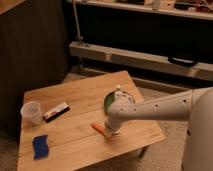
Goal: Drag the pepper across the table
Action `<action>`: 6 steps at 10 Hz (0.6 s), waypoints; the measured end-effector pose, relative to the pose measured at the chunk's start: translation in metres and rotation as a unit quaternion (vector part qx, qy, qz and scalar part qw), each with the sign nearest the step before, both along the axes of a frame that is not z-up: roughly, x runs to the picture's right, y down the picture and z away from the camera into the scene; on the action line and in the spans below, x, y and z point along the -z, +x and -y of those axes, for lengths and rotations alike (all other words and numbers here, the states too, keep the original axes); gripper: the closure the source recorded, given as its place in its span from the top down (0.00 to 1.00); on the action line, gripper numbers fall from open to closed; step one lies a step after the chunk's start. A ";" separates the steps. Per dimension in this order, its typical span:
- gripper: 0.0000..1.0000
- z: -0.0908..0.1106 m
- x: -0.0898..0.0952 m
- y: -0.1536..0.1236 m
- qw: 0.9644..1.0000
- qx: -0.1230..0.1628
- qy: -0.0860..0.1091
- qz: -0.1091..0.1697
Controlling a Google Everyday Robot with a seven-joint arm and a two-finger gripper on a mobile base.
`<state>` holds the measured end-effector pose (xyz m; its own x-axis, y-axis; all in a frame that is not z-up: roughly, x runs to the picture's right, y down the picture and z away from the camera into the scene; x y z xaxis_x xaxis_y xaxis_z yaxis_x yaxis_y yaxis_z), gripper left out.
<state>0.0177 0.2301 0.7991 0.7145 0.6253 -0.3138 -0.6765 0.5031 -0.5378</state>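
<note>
The pepper (96, 128) is a small slim orange vegetable lying on the light-wood table (75, 95), right of the table's middle and towards its front. My gripper (108, 133) hangs from the white arm (155, 107) that reaches in from the right. It sits low over the table at the pepper's right end, which it hides. A green bowl (109, 100) stands just behind the gripper, partly covered by the arm.
A clear plastic cup (31, 112) stands at the table's left edge. A flat bar with a red and black wrapper (56, 111) lies beside it. A blue sponge (40, 146) lies at the front left. A dark cabinet and shelving stand behind the table.
</note>
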 end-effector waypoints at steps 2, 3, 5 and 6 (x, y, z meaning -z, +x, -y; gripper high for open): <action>0.03 0.000 0.000 -0.001 1.000 0.001 -0.001 -0.001; 0.03 0.001 -0.001 -0.001 1.000 0.003 0.001 -0.001; 0.03 0.001 0.000 -0.003 1.000 0.003 0.000 0.001; 0.03 0.002 0.000 -0.004 1.000 0.002 0.000 0.002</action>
